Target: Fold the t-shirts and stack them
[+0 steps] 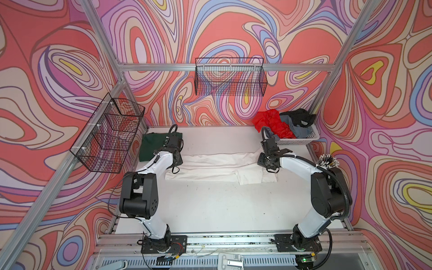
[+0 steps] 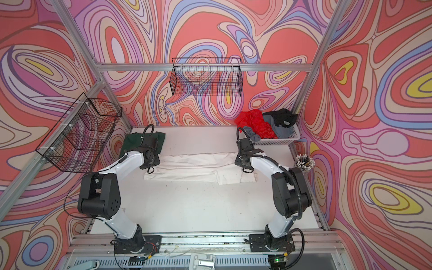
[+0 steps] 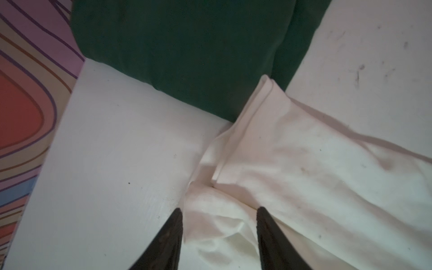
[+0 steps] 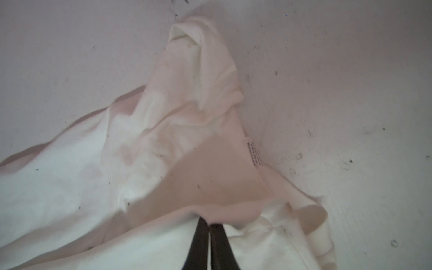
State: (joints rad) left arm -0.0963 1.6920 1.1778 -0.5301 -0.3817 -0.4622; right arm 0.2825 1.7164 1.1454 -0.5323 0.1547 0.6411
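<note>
Nearest to the camera, the left arm (image 1: 140,194) and the right arm (image 1: 327,194) rose from the near edge of the counter (image 1: 210,210). On the left wall hung a wire basket (image 1: 109,133). Beneath it, in the far left corner of the counter, lay the green shirt (image 1: 152,145), folded flat. Just beside it the left pincer (image 3: 219,209) stood with its jaws apart, astride a bunched end of the white shirt (image 1: 217,166) but not clamped on it. That shirt lay across the middle of the counter as a long band, folded lengthwise, with one sleeve sticking out on the near side. A second wire basket (image 1: 230,77) hung on the back wall. At the band's right end the right pincer (image 4: 208,222) had its jaws together, pinching a ridge of the white cloth. In the far right corner a plastic basket (image 1: 301,141) held the red shirt (image 1: 271,122), the grey shirt (image 1: 294,131) and the black shirt (image 1: 297,115), all crumpled. A cup (image 1: 327,161) of sticks stood at the right edge.

The cloth looked light, soft and limp. I judged that it would sag and its layers would slide, so each end should be taken through all layers, near the corners. Count: five shirts, one of each colour; two pincers; two wire baskets; one plastic basket; one cup.
</note>
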